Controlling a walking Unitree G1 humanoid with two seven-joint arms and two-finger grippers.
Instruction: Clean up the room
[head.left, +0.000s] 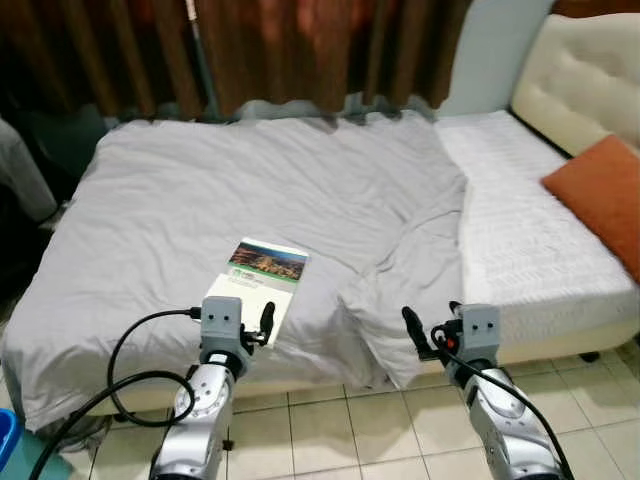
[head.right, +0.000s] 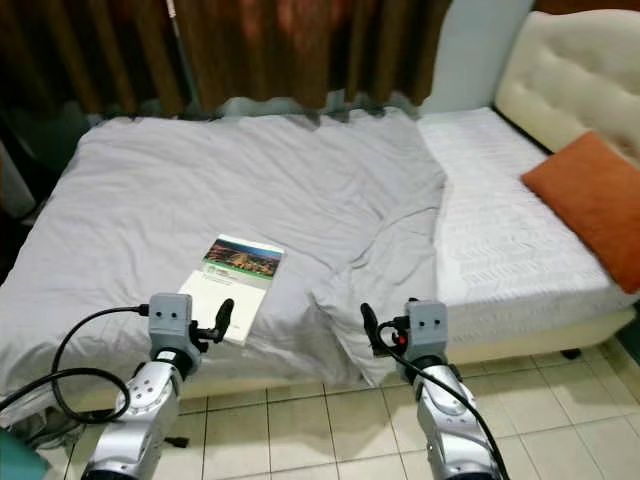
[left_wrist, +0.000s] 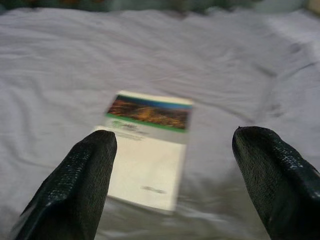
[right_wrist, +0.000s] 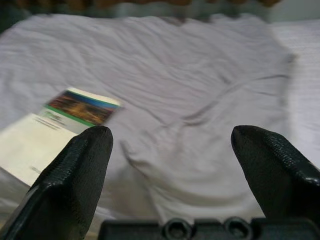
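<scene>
Hovering apart, left pincer (left_wrist: 172, 185) before booklet (head.left: 262, 285) on grey blanket (head.left: 250, 190), right pincer (right_wrist: 172, 175) spread beside

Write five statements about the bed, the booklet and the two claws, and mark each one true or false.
1. A booklet lies flat on the grey blanket. True.
2. The left claw is shut on the booklet. False: it is open, short of the booklet.
3. An orange pillow lies on the white mattress. True.
4. The blanket covers the whole bed. False: the headboard end shows bare mattress.
5. The right claw holds a blanket corner. False: it is open and holds nothing.
</scene>
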